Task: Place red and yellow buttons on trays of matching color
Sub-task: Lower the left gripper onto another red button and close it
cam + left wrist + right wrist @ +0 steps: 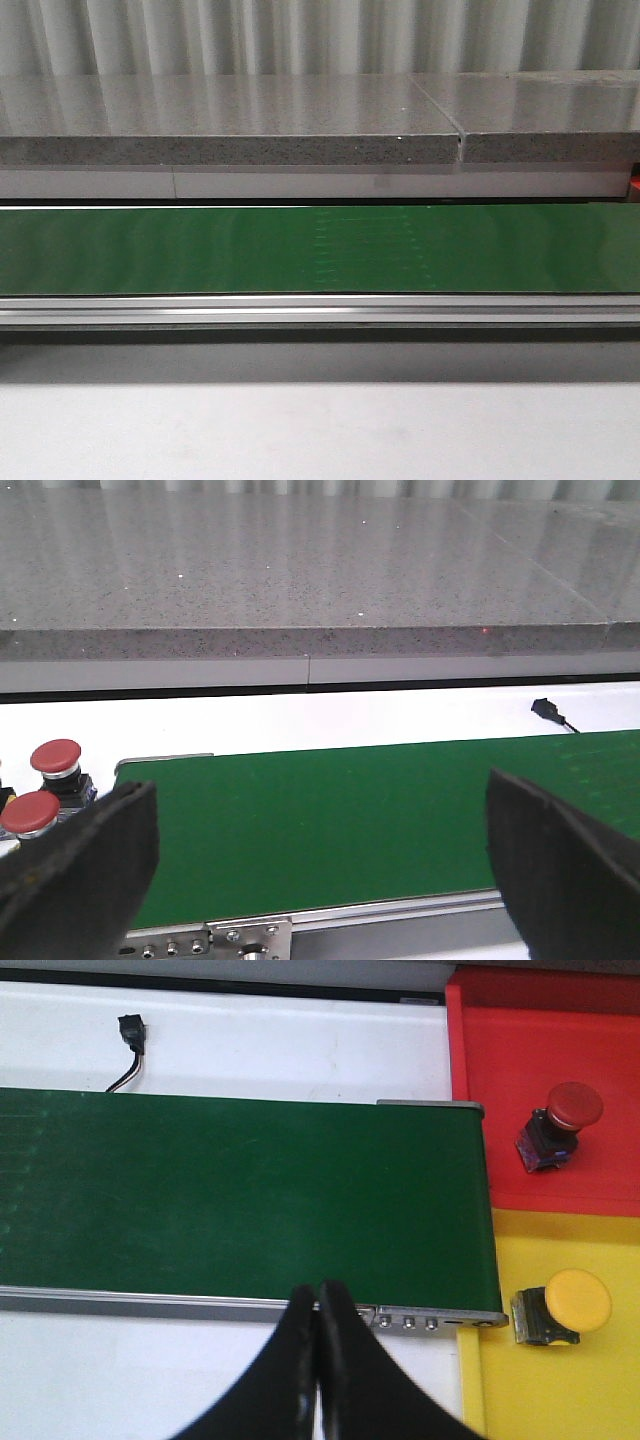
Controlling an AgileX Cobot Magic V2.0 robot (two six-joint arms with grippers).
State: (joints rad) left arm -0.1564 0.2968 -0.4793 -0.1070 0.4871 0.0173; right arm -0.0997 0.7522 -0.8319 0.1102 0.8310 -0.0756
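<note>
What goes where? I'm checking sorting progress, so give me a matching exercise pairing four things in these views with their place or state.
Things:
1. red button
2. yellow button
3. left gripper
4. right gripper

Places or states:
A. shut, holding nothing
B. on the yellow tray
C. open above the green belt
D. on the red tray

Pairs: 1-D, 2-B, 3-C, 4-A

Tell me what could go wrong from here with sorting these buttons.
1. Two red buttons sit close together beside the left gripper; grabbing one may knock the other.
2. The yellow button stands upright near the yellow tray edge by the belt; the shut right gripper could bump it.
</note>
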